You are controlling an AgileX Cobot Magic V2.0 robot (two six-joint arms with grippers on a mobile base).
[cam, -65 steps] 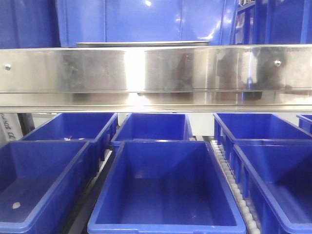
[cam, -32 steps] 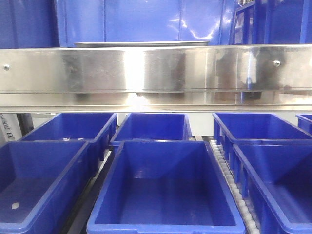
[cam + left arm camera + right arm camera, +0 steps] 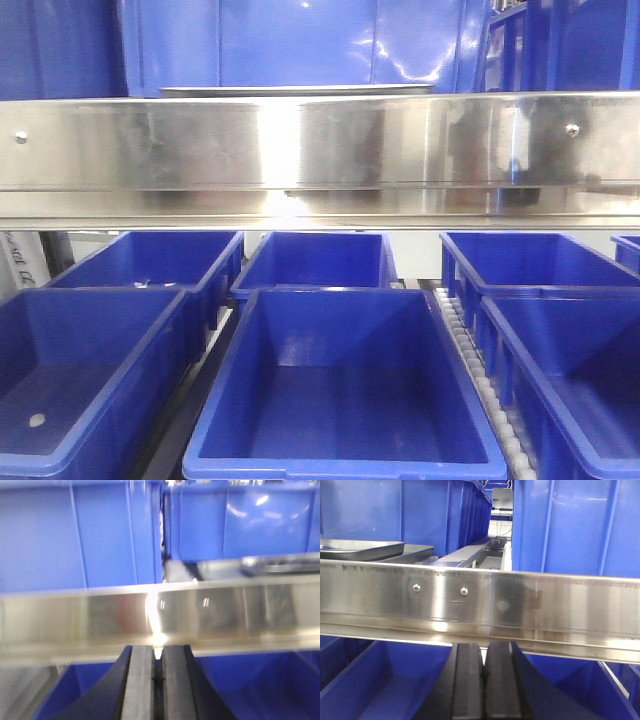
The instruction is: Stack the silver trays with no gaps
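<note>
Front-facing view: using the long steel shelf rail (image 3: pixel 320 160) as the landmark, the lower level beneath it holds open blue bins (image 3: pixel 340 385), running from a near-left bin with a small pale spot on its floor, through a big centre bin just below the rail's middle, to more bins at the right beside a white roller track (image 3: pixel 480 385). Above the rail, a little left of its middle, only the thin flat rim of a silver tray (image 3: pixel 296 90) peeks over the top edge, with tall blue bin walls (image 3: pixel 290 40) behind it. Neither arm appears in this view.

Left wrist view, which is blurred: the left gripper (image 3: pixel 157 685) sits just below the rail (image 3: pixel 160 617), its two dark fingers (image 3: pixel 141 685) pressed together with only a hairline seam between them and nothing held. Above the rail toward the right, a shiny tray (image 3: pixel 280 565) rests on the upper shelf.

Right wrist view: above the rail's (image 3: pixel 480 602) left end lie two silver trays, one (image 3: pixel 357 549) nearest the left edge and a second (image 3: pixel 412 554) just beside it, close or overlapping; I cannot tell which. Below the rail's middle, the right gripper (image 3: pixel 482 680) has its fingers (image 3: pixel 467 680) closed against each other, empty
</note>
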